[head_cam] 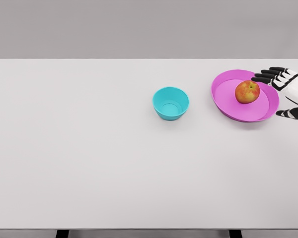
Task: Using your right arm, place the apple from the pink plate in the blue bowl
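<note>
Right hand (288, 91) is held open beside round red-yellow apple (247, 91) on pink plate (223, 101); apple may be rolled away if nudged.

bright, even light; soft shadows, sharp

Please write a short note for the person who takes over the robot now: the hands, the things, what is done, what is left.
Right hand: open, at the plate's right edge, holds nothing.
Left hand: not in view.
Apple: on the pink plate, not touched.
Blue bowl: empty, left of the plate, apart from it.
Done: only the approach.
Left: grasp the apple, carry it left, put it in the bowl.
</note>
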Tool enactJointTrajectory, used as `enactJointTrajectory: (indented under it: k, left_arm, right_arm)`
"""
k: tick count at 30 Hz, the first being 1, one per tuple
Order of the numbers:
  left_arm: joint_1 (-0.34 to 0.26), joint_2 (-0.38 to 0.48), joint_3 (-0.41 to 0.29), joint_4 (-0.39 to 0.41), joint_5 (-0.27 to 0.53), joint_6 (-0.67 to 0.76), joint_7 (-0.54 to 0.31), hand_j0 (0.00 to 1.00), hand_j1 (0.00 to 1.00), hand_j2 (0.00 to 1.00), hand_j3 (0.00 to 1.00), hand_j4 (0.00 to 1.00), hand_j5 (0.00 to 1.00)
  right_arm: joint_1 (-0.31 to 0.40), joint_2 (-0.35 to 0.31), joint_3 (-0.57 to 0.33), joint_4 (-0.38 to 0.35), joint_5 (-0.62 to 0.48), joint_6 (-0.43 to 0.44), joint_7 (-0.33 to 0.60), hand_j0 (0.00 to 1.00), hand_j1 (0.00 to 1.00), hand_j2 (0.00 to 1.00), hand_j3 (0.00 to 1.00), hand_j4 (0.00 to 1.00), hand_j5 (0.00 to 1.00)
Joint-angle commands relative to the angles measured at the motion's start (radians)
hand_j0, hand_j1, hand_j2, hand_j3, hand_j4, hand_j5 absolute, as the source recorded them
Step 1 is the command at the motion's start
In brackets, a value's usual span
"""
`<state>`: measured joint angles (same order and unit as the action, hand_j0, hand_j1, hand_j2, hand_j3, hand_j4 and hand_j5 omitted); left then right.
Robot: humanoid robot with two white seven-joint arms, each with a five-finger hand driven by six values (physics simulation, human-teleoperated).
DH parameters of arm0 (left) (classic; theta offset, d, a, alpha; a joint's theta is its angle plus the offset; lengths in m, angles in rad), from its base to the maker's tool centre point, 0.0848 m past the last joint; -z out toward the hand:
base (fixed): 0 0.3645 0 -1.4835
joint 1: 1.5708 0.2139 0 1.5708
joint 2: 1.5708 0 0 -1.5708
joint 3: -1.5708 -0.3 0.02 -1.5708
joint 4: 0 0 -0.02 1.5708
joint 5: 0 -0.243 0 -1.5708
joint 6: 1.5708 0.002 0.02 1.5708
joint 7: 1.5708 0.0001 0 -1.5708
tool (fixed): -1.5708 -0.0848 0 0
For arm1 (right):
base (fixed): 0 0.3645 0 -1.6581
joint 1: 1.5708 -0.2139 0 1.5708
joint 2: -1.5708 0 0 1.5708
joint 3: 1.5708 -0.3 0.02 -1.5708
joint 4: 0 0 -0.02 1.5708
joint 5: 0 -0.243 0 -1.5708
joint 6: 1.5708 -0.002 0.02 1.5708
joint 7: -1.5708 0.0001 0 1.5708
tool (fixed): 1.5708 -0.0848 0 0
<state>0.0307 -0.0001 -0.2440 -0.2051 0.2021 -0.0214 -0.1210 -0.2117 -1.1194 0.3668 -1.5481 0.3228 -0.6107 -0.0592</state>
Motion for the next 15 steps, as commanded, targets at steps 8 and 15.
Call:
enactJointTrajectory:
  k: [8,15]
  left_arm:
    - [0.0,0.0,0.0,0.001,0.0,0.0,0.0,1.0,1.0,1.0,1.0,1.0,1.0]
    - [0.0,0.0,0.0,0.001,0.0,0.0,0.0,1.0,1.0,1.0,1.0,1.0,1.0]
  right_arm:
    - [-0.011,0.003,-0.031,0.079,-0.013,0.0,0.045,1.0,1.0,1.0,1.0,1.0,1.0]
    - [-0.225,0.05,-0.028,0.086,-0.021,0.0,0.67,1.0,1.0,1.0,1.0,1.0,1.0]
